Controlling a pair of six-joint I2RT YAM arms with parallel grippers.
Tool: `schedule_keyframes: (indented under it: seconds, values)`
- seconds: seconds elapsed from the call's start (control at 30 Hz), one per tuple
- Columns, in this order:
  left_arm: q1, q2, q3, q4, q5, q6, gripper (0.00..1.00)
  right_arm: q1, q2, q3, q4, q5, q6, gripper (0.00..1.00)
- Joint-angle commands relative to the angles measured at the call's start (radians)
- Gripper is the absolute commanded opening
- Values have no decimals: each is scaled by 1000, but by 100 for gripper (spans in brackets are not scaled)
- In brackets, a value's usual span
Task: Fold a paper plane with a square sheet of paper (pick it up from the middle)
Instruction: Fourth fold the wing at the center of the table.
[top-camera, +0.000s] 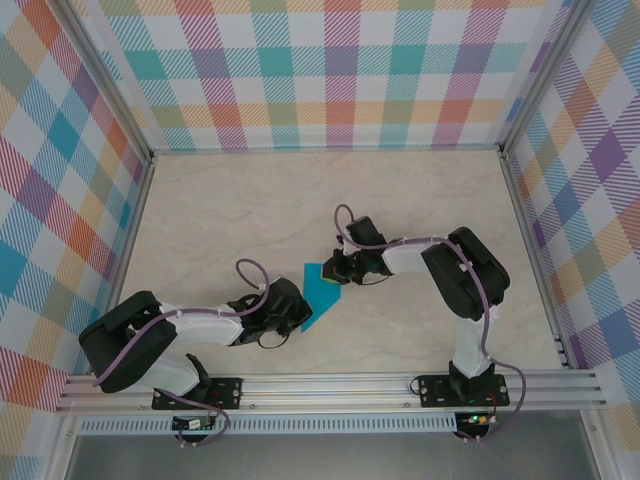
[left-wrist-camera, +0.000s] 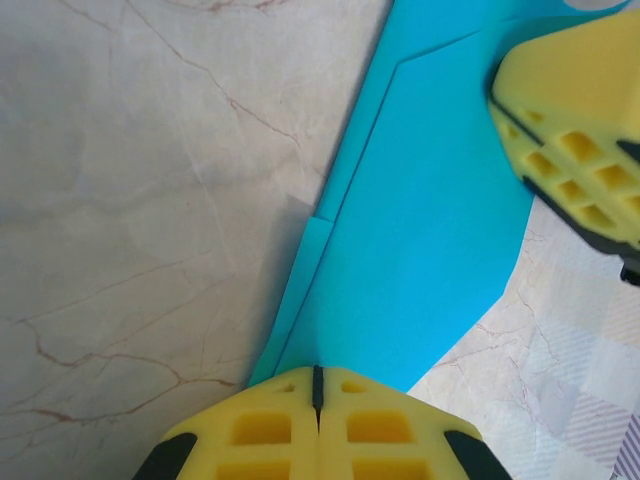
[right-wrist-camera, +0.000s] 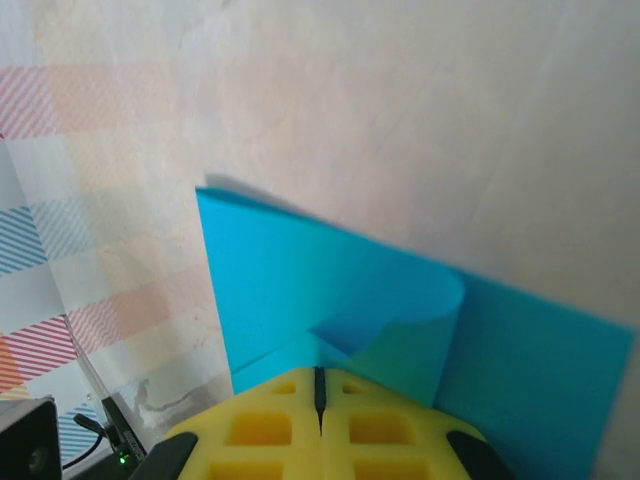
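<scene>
Closing state, left: the left gripper (left-wrist-camera: 318, 395) has its yellow fingers pressed together with no gap, the tips on the narrow near end of the teal sheet (left-wrist-camera: 420, 250). Whether they pinch it or only press it down, I cannot tell.
Closing state, right: the right gripper (right-wrist-camera: 320, 390) is likewise shut tight, and a curled flap of the sheet rises to its tips. Again, pinch or press is unclear.
Sheet's place: partly folded with visible creases, it lies on the worktop (top-camera: 250, 200) toward the near edge, roughly midway between the left and right edges.
Key relation: the sheet stretches away from the left fingers straight ahead, widening toward the far end, where the right gripper sits on its far right corner. The grippers face each other across it.
Long axis: it runs from the left tips toward the right gripper, slanting away from the near edge.
Nearer arm: both are at the paper, so neither needs to reach.
Next move, my guess: flattening the raised flap along the crease, with the left end kept pinned.
Around: bare marbled surface and checked walls (top-camera: 340, 60), nothing else nearby.
In the way: each gripper crowds the other over a small sheet.
</scene>
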Motion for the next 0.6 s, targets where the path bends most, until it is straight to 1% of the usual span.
schedule_keyframes:
  seconds: [0.0, 0.1, 0.33, 0.4, 0.57]
  values:
    - [0, 37, -67, -219, -49, -2, 0, -66, 55, 30, -14, 97, -43, 5]
    - [0, 28, -69, -226, -54, -2, 0, -90, 65, 63, -48, 102, -56, 6]
    - [-1, 3, -75, -240, -62, -2, 0, -127, 63, 104, -68, 94, -55, 7]
    - [0, 1, -73, -243, -62, -2, 0, -128, 45, 119, -78, 76, -63, 7]
    - [0, -6, -74, -245, -62, 0, 0, -127, -61, 115, -95, 33, -66, 9]
